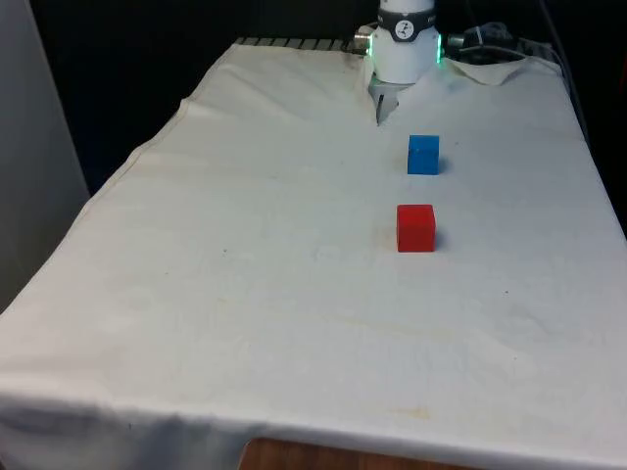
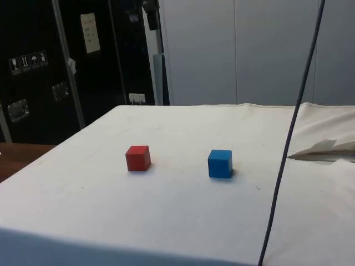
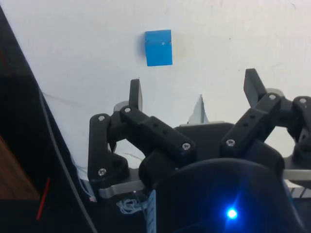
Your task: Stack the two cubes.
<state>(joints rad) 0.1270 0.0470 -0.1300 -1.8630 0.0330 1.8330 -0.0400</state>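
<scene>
The blue cube (image 1: pixel 423 155) and the red cube (image 1: pixel 415 228) sit apart on the white cloth (image 1: pixel 245 255), both flat on it, the blue one nearer the robot and the red one a little further out toward the middle of the table. In the wrist view the gripper (image 3: pixel 193 90) hangs above the cloth with its two fingers (image 3: pixel 135 94) spread wide and nothing between them, the blue cube lying on the cloth beyond the fingertips.

White arm (image 1: pixel 405 44), black linked gripper (image 3: pixel 194 94), silver screws
</scene>
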